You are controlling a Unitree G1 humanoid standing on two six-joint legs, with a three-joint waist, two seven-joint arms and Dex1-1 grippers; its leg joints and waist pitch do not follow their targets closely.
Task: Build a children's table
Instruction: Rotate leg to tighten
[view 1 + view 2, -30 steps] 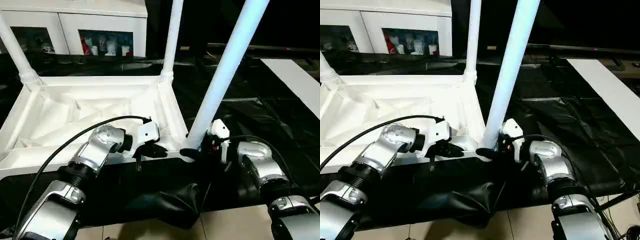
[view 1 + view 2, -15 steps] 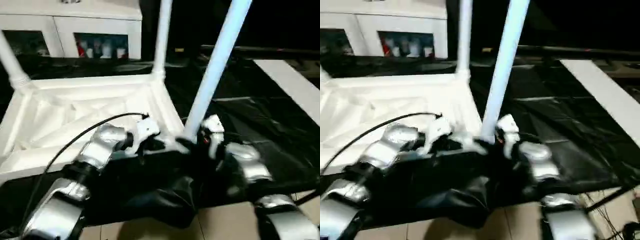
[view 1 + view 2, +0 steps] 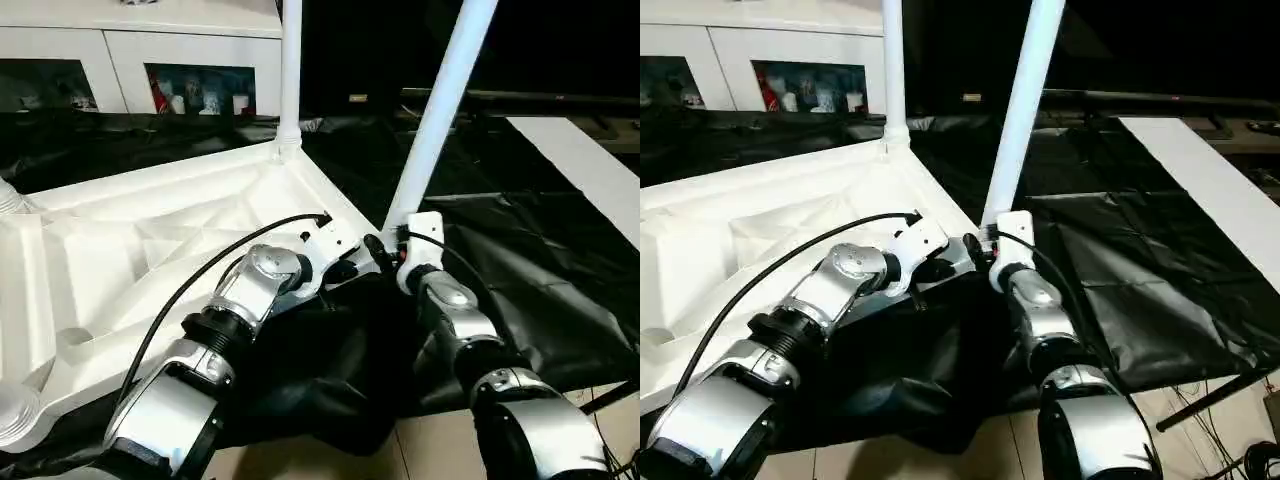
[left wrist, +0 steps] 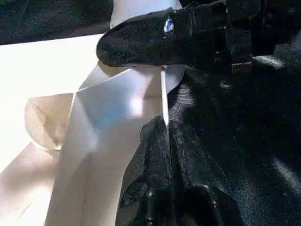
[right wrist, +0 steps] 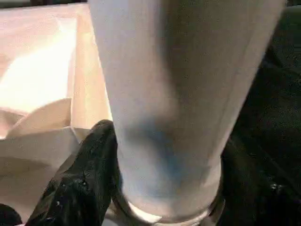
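Note:
The white table top (image 3: 150,250) lies upside down with its ribbed underside up. One leg (image 3: 290,70) stands in the far corner socket. Another leg's base (image 3: 8,195) shows at the left edge, and a round socket (image 3: 15,415) sits at the near left corner. My left gripper (image 3: 350,268) is shut on the top's thin rim (image 4: 163,94) at the near right corner, with a black finger (image 4: 155,37) on each side. My right gripper (image 3: 385,248) is shut on the foot of a leaning leg (image 3: 440,110) at that corner. One of its fingers (image 5: 80,183) presses against that leg (image 5: 169,94).
A crumpled black sheet (image 3: 520,280) covers the work surface and hangs over its near edge. A flat white board (image 3: 590,170) lies at the far right. A white cabinet (image 3: 150,60) with glass doors stands behind. Tiled floor (image 3: 300,460) shows below.
The whole picture has shifted. Both arms now reach further forward, and the table top lies turned, its held corner farther from me. Both grips look unchanged.

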